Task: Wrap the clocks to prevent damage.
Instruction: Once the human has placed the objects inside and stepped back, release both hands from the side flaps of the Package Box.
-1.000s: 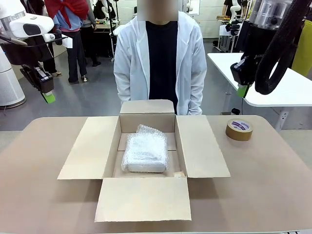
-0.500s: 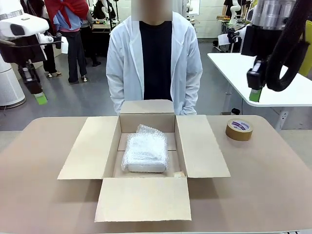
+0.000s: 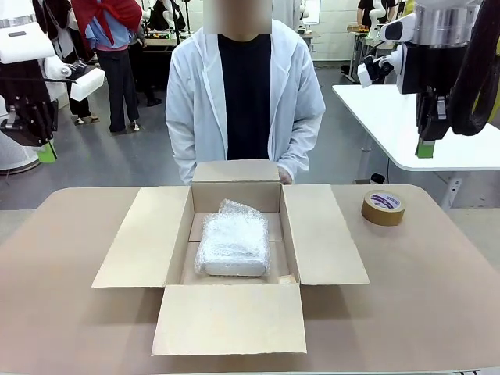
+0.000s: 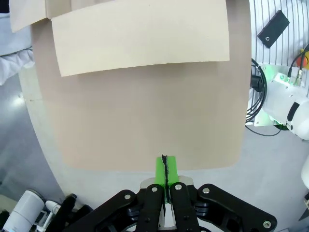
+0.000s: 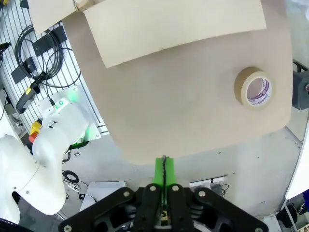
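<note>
Tabletop (image 3: pixel 437 297) bears box (image 3: pixel 324 238) around clocks (image 3: pixel 233 246), tape roll (image 3: pixel 383 208) aside; left pincer (image 3: pixel 47 151) and right pincer (image 3: pixel 425 148) pressed together.

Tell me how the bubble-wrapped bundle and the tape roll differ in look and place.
The bundle is whitish and pillow-shaped; the tape roll is a brown ring. The bundle lies inside the open cardboard box; the tape roll lies on the bare table, to the robot's right of the box. The bundle is clearly larger than the tape roll. Both lie flat, untouched.
</note>
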Tool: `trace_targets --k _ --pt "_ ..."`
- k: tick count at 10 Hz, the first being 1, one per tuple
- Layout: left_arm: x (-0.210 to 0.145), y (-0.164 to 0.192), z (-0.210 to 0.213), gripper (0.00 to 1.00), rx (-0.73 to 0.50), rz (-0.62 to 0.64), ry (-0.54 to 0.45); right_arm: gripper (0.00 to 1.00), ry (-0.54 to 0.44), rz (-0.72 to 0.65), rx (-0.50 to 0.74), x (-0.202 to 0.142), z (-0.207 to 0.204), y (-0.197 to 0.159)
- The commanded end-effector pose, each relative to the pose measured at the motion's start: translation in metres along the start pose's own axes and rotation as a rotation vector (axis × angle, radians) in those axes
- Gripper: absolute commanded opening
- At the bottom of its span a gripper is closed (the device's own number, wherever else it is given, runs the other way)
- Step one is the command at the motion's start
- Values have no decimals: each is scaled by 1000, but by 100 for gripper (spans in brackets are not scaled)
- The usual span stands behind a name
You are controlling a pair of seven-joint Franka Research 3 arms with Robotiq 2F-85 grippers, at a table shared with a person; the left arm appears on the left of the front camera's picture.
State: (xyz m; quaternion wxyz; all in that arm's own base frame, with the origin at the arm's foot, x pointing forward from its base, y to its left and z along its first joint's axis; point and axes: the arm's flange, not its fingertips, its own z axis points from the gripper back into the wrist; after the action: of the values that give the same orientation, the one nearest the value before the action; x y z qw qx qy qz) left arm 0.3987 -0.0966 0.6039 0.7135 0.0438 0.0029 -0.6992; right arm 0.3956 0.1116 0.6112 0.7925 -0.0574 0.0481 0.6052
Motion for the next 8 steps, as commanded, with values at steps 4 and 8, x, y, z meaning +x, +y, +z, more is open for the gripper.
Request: trace_targets --k 4,8 --pt "-2 0 -2 0 -9 32 1 1 -159 156 75 -15 -6 -21" --pt "-100 35 -50 0 -85 -64 -448 1 -583 392 251 -106 -72 -104"
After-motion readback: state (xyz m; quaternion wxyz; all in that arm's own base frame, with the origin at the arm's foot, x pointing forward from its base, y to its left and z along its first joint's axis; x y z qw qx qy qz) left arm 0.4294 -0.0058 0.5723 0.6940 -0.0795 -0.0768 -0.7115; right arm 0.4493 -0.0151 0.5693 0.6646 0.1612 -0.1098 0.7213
